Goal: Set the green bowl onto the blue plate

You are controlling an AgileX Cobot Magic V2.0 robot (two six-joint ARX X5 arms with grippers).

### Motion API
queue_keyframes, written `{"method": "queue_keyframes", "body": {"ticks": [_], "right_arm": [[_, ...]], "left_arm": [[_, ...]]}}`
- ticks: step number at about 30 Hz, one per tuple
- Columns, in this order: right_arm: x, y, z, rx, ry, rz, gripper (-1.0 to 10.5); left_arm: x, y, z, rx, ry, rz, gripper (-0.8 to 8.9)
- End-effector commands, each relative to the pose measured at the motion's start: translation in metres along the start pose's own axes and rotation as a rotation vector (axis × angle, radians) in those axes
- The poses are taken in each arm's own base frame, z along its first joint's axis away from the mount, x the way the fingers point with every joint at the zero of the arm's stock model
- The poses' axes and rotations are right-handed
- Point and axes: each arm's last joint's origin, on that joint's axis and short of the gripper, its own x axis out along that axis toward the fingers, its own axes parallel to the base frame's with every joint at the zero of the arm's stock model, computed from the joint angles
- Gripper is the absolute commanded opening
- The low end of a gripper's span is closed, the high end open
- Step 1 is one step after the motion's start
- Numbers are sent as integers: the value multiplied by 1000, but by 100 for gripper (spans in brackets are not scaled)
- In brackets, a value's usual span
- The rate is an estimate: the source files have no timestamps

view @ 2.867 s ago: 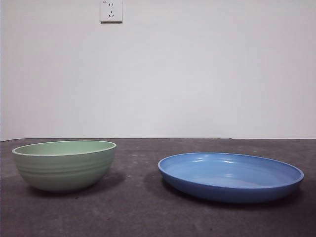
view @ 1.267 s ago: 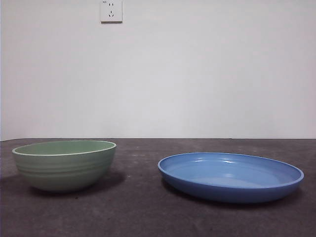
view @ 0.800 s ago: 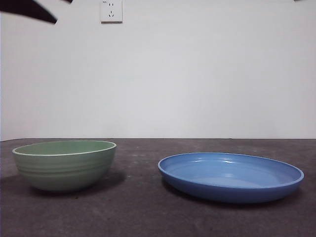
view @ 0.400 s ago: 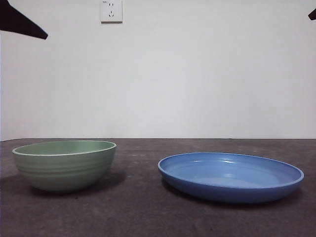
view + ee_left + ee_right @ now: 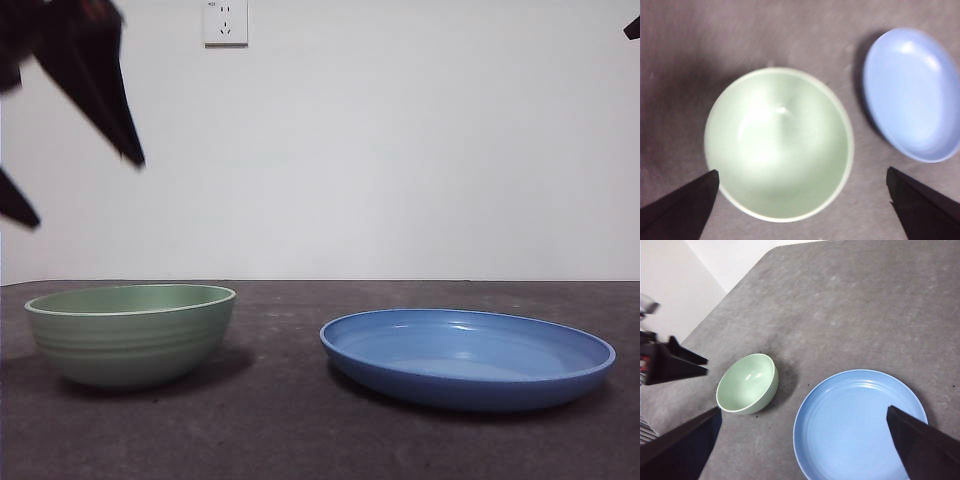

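The green bowl (image 5: 130, 335) stands upright and empty on the left of the dark table. The blue plate (image 5: 467, 358) lies to its right, a gap between them, nothing on it. My left gripper (image 5: 88, 193) hangs open high above the bowl's left side, touching nothing. Its wrist view looks straight down into the bowl (image 5: 777, 145), with the plate (image 5: 912, 95) off to one side and the left gripper (image 5: 801, 171) spread narrower than the bowl. My right gripper (image 5: 803, 409) is open, high above the plate (image 5: 860, 425) and bowl (image 5: 747, 384); it shows only as a black tip (image 5: 632, 28).
A white wall with a socket (image 5: 225, 22) stands behind the grey table (image 5: 290, 430). The right wrist view shows the table's far edge (image 5: 747, 270) and the left arm's black jaws (image 5: 675, 362) beside the bowl.
The left gripper has come down from the top left corner and now hangs lower, over the bowl's left side. Bowl and plate have not moved.
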Motion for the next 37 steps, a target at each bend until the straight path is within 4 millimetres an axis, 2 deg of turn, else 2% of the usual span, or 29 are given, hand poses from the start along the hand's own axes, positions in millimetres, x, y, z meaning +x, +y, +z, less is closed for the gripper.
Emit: {"method": "queue_keyframes", "body": {"ticks": [1,5,10,14,16,21,27,34,37], "right_arm": [[-1,2,4,-19,-13,5,609],[-1,2,4,-19,-13,5,609],[-1,2,4,-19,-13,5,608],[-1,2,4,-19,-13,5,608],[-1,2,4,-18,-12,5,609],[-1,2,4,-18,-12,5,609],[-1,2,4,-19,-13,5,609],[-1,2,4,-19,-13,6,609],[-1,2,4,-19,-13,6,608]], "left_arm": [[15,6,6,-12,46,17,591],[36,19,8,-52,106,52,590],[51,31,10,-83,139,81,580],[63,38,8,-105,179,103,455],[68,40,8,-111,195,106,433],[79,45,6,-122,228,112,232],[81,45,7,-118,218,110,17],[79,44,10,-157,217,169,15],[74,38,17,-157,225,186,15]]}}
